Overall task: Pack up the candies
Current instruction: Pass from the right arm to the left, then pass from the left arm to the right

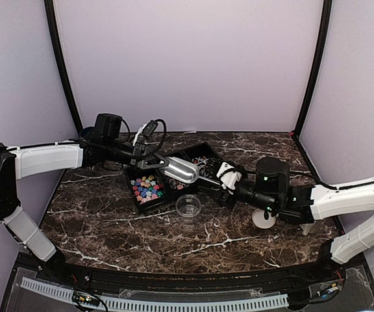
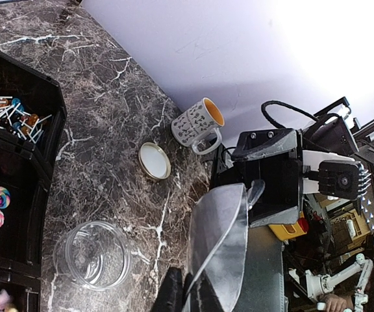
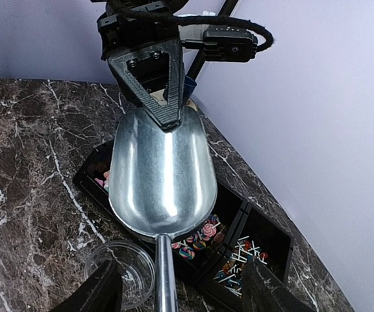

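The candies are small blue, pink, yellow and green sweets in the left compartment of a black tray. Swirled and stick lollipops fill the other compartments. My left gripper is shut on the far rim of a metal scoop, which it holds level above the tray. The scoop's handle runs between the fingers of my right gripper, which stands open and clear of it on both sides. In the left wrist view the scoop is pinched at my left gripper.
An empty clear jar stands just in front of the tray. Its round lid lies on the marble near my right arm. A patterned mug stands by the right wall.
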`<state>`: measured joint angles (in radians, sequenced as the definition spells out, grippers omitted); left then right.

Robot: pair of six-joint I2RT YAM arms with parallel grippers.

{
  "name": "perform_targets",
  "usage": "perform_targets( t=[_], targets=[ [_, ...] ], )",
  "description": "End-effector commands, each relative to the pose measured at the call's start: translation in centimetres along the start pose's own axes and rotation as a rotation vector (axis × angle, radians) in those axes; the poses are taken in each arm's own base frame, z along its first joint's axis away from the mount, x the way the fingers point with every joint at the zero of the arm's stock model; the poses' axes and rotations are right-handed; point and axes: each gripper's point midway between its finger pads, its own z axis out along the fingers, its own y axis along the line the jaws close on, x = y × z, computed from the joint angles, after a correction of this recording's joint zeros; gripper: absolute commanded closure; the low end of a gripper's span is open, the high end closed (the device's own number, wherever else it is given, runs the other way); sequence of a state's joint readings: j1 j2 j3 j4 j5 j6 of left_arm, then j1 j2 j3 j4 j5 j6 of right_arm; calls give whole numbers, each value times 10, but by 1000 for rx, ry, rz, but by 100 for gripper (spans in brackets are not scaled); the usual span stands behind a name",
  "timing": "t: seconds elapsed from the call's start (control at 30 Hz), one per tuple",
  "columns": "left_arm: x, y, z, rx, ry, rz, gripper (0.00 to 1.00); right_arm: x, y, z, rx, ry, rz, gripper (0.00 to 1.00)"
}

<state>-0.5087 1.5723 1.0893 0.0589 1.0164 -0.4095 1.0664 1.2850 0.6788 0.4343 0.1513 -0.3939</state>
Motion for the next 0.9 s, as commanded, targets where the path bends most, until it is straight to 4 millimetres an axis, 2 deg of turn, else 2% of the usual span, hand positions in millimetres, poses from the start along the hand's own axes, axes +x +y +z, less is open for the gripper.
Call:
perform_targets(
  t=[0.0,0.4,0.53,0.87],
  targets=[
    [0,-11,-1,43,1,19,100,-12,-5,-1,24,-71,-20,39],
    [1,-10,0,46,3,12,100,-9,2,7,-6,-61,-64,45],
    [1,-10,-1,45,3,10,100,-12,2,8,-7,-66,-67,52],
    [2,-6,1,38,6,-2,100,-16,3,10,-16,-81,-72,48]
  ],
)
